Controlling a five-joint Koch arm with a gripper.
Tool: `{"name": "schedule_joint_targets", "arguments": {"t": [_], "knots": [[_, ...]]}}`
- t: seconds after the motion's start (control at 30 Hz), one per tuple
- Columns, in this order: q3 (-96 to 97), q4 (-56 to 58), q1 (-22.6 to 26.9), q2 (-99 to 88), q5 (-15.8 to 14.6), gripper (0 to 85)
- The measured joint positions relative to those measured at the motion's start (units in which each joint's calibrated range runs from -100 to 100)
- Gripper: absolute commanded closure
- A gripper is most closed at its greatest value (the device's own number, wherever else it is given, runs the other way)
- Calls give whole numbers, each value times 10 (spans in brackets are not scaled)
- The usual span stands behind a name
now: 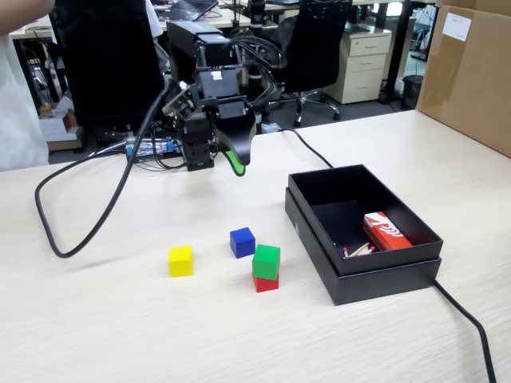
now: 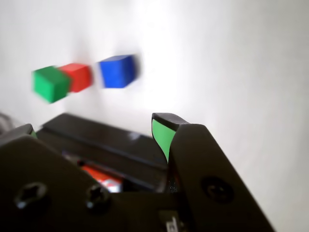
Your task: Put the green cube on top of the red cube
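Note:
The green cube point(image 1: 267, 260) rests on top of the red cube point(image 1: 267, 282) on the pale table, just left of the black box. In the wrist view, blurred, the green cube point(image 2: 49, 83) shows beside the red cube point(image 2: 77, 76) at the upper left. My gripper point(image 1: 220, 163) hangs raised at the back of the table, well away from the stack. Its green-lined jaws stand wide apart, so the gripper point(image 2: 96, 128) is open with nothing between them.
A blue cube point(image 1: 242, 242) and a yellow cube point(image 1: 180, 261) lie left of the stack. An open black box point(image 1: 375, 275) on the right holds a red-and-white carton point(image 1: 385, 231). A black cable point(image 1: 60, 239) loops over the table's left. A cardboard box point(image 1: 467, 72) stands far right.

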State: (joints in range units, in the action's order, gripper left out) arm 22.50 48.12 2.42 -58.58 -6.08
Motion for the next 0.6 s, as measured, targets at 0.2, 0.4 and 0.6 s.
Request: {"name": "schedule_joint_targets", "arguments": {"t": [0.2,0.4,0.6], "knots": [[241,-87,-12,-146,19,368],[403,-194,-20,-232,43,367],[511,-276,-21,-281,53,367]]}}
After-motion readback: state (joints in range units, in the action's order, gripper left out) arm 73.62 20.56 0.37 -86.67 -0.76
